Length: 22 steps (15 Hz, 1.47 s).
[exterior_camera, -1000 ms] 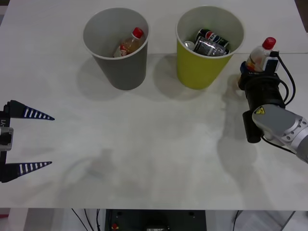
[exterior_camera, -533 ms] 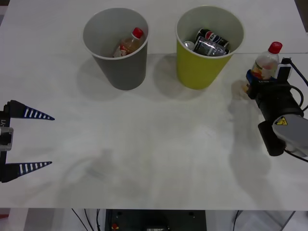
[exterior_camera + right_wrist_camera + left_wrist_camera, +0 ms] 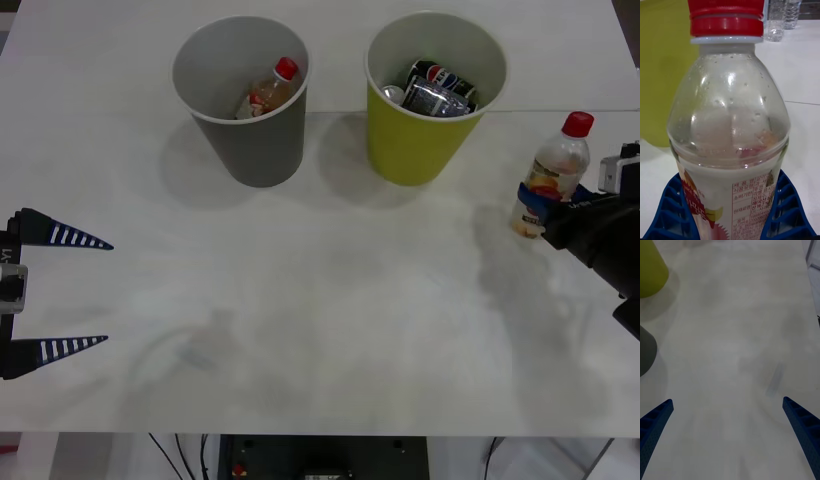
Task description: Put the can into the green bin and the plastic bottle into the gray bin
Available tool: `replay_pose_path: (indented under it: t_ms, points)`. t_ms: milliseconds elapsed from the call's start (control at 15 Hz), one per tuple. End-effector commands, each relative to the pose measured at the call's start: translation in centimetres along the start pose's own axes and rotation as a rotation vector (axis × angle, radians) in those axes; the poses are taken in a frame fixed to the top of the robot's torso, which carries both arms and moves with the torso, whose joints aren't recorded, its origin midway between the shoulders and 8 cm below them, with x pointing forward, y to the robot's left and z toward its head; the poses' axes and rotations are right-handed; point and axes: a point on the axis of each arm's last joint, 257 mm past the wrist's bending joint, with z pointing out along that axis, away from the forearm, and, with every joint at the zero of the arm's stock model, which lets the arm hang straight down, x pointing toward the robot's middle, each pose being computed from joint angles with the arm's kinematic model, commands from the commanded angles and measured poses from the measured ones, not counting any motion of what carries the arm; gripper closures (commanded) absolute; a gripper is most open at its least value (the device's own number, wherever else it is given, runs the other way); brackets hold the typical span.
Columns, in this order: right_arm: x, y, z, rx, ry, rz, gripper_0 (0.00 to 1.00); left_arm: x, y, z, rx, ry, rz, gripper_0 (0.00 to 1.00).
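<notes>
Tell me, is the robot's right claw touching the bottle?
Touching. In the right wrist view, the right gripper's blue fingers press both sides of the bottle.

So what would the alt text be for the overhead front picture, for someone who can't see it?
The right gripper grips an upright plastic bottle at the white table's right edge, beside the green bin holding cans. The gray bin holds another bottle; the left gripper waits open at left.

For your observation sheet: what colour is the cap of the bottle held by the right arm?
Red. The cap of the plastic bottle shows best in the right wrist view.
</notes>
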Motion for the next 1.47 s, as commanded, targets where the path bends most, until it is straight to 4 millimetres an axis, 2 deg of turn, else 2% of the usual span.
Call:
replay_pose_path:
  t_ms: [67,600,800,1000,1133,1467]
  points:
    - [-0.7,1.5,-3.1,-0.096,0.039,-0.017,1.00,0.0,0.0,0.0,0.000,0.000,0.000,0.00]
    - [-4.0,5.3,-10.3,-0.317,0.196,-0.039,1.00,0.0,0.0,0.0,0.000,0.000,0.000,0.00]
    - [-5.7,7.6,-12.4,-0.342,0.303,0.009,1.00,0.0,0.0,0.0,0.000,0.000,0.000,0.00]
    - [-7.5,11.0,-13.1,-0.377,0.356,0.061,1.00,0.0,0.0,0.0,0.000,0.000,0.000,0.00]
    - [-8.9,12.8,-13.3,-0.431,0.368,0.032,1.00,0.0,0.0,0.0,0.000,0.000,0.000,0.00]
    - [-14.0,17.0,-12.1,-0.558,0.359,-0.153,1.00,0.0,0.0,0.0,0.000,0.000,0.000,0.00]
